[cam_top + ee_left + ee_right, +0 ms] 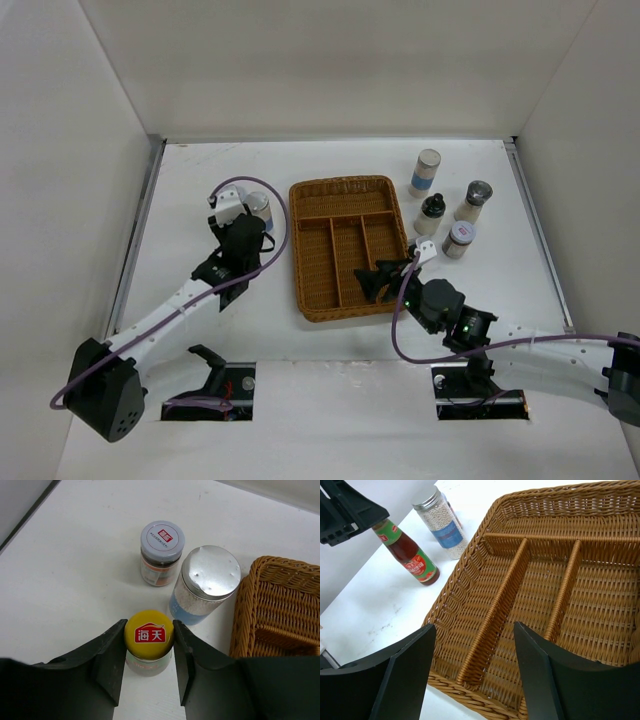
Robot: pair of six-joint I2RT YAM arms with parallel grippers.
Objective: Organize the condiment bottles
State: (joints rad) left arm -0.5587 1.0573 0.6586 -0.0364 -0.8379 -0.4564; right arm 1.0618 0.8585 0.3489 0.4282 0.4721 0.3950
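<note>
My left gripper (149, 626) is shut on the yellow cap of the dark sauce bottle (149, 636), which stands on the table left of the wicker tray (345, 184). In the top view the gripper (243, 238) hides that bottle. In the right wrist view the bottle (412, 557) shows with its red and green label. Just beyond it stand a silver-capped, blue-banded jar (210, 576) and a jar with a white red-marked lid (162, 541). My right gripper (475, 630) is open and empty above the tray's right part, and shows in the top view (372, 283).
Right of the tray stand a pale blue-banded bottle (425, 172), a grey-capped one (474, 200), a black-capped one (430, 213) and a jar with a white red-marked lid (459, 239). The tray's compartments hold nothing. White walls close in the table on three sides.
</note>
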